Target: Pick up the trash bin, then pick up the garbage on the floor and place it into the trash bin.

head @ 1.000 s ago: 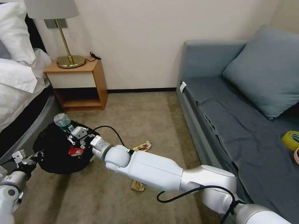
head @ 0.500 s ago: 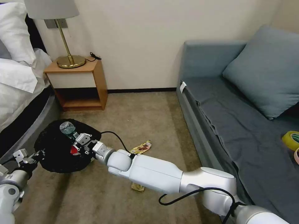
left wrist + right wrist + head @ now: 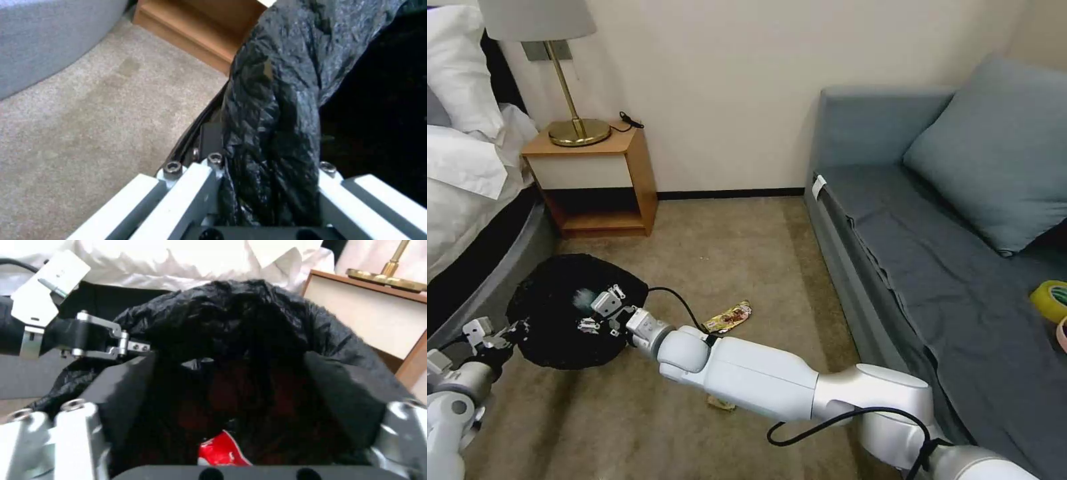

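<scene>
A beige carpet (image 3: 734,247) covers the floor; a wooden nightstand (image 3: 594,183) stands against the wall, bearing a brass lamp (image 3: 564,73); a bed (image 3: 467,173) with white pillows lies beside it; a grey sofa (image 3: 947,253) with a cushion (image 3: 994,147) holds a yellow-green tape roll (image 3: 1050,300).

The head view looks down from afar while both wrist views sit close on the shared trash bin (image 3: 554,333).
</scene>
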Controlling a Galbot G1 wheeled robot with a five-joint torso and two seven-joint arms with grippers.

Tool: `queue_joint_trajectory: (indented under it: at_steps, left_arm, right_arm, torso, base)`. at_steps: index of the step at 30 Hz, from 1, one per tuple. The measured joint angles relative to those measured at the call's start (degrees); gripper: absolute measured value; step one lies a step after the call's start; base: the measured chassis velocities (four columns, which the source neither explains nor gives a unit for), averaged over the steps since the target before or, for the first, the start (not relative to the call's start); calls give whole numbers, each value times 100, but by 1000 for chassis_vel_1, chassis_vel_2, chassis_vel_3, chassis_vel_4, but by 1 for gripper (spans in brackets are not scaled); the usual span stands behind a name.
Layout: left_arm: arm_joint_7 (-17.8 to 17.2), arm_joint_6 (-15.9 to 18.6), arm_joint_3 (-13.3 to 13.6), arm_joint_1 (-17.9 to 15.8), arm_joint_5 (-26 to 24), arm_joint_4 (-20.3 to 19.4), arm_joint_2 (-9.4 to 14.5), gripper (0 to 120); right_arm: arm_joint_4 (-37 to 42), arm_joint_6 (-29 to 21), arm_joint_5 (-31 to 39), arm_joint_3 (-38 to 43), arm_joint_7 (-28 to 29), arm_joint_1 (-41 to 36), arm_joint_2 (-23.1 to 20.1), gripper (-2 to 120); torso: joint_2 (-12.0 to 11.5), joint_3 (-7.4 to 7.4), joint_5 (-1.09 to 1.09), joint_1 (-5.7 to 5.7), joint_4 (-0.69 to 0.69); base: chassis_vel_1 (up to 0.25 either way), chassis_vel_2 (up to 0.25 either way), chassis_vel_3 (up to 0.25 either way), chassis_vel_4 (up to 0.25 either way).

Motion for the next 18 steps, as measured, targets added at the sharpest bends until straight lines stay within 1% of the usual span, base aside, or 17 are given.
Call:
queue_joint_trajectory:
  at_steps: [1, 2, 4, 10, 13, 14, 16, 18]
  left_arm:
    - [0, 0, 0, 0, 0, 0, 0, 2]
    - [0, 0, 6, -11, 3, 0, 1, 2]
    - [0, 1, 8, -29, 7, 21, 8, 2]
    - [2, 1, -21, -78, 19, 128, 42, 2]
    - [12, -18, -134, -166, 19, 270, 95, 2]
    - [12, -18, -134, -166, 19, 270, 95, 2]
    - [54, -66, -198, -213, 33, 420, 193, 2]
    - [83, -106, -216, -216, 42, 509, 259, 2]
  right_arm:
    - [0, 0, 0, 0, 0, 0, 0, 91]
    - [14, 0, 0, 28, -2, 1, 0, 96]
    - [46, -1, 0, 106, 4, 18, -1, 100]
    - [252, -43, 67, 386, 110, 208, -1, 100]
    - [455, -83, 163, 586, 270, 295, -1, 100]
    - [455, -83, 163, 586, 270, 295, -1, 100]
    - [682, -150, 251, 704, 388, 302, -2, 100]
    - [862, -233, 350, 774, 511, 264, -91, 100]
  torso:
    - [0, 0, 0, 0, 0]
    - [0, 0, 0, 0, 0]
    - [0, 0, 0, 0, 0]
    - [0, 0, 0, 0, 0]
    - [0, 0, 0, 0, -1]
    - [0, 0, 0, 0, -1]
    - [0, 0, 0, 0, 0]
    - [1, 0, 1, 0, 4]
  base:
    - [0, 0, 0, 0]
    - [0, 0, 0, 0]
    - [0, 0, 0, 0]
    - [0, 0, 0, 0]
    - [0, 0, 0, 0]
    - [0, 0, 0, 0]
    - [0, 0, 0, 0]
    - [0, 0, 0, 0]
